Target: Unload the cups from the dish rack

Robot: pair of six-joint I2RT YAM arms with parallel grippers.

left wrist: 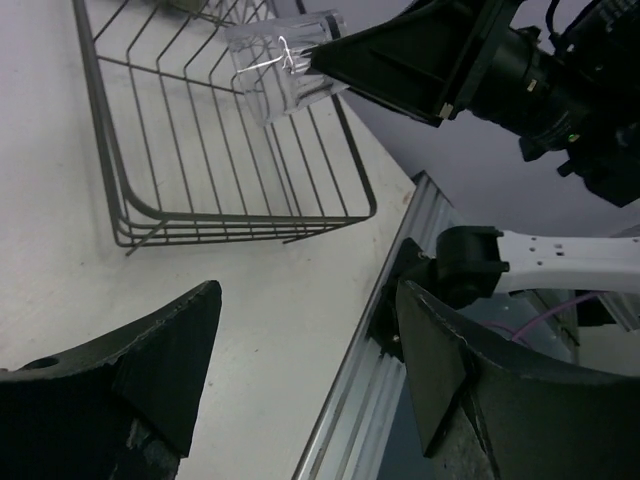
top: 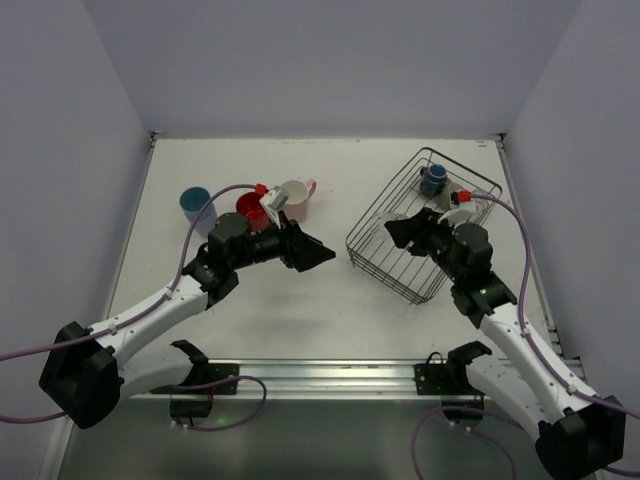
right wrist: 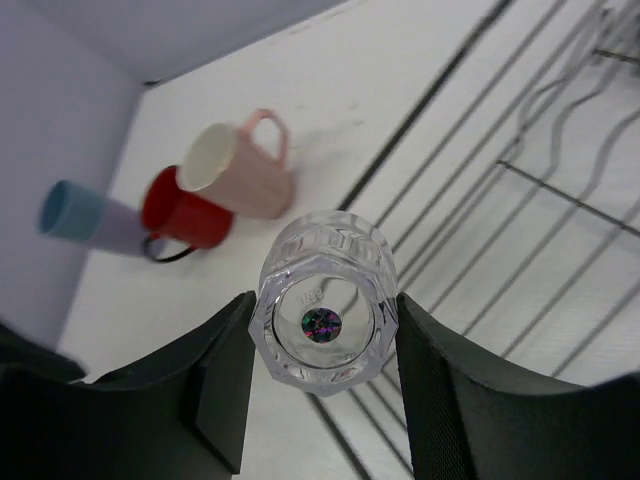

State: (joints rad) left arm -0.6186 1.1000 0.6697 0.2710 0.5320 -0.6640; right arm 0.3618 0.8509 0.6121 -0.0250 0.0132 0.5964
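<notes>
The black wire dish rack (top: 385,200) stands at the right, tilted. A dark blue cup (top: 432,180) sits in its far corner. My right gripper (top: 398,232) is shut on a clear faceted glass cup (right wrist: 325,300), held on its side just above the rack's near-left part; the glass also shows in the left wrist view (left wrist: 285,65). A light blue cup (top: 196,204), a red cup (top: 250,208) and a pale pink mug (top: 296,197) stand together on the table at the left. My left gripper (top: 318,256) is open and empty above the table's middle, pointing at the rack (left wrist: 200,170).
A metal rail (top: 320,375) runs along the table's near edge and shows below my left fingers (left wrist: 370,400). White walls close in the table on the left, back and right. The olive-grey mug is not clearly in view.
</notes>
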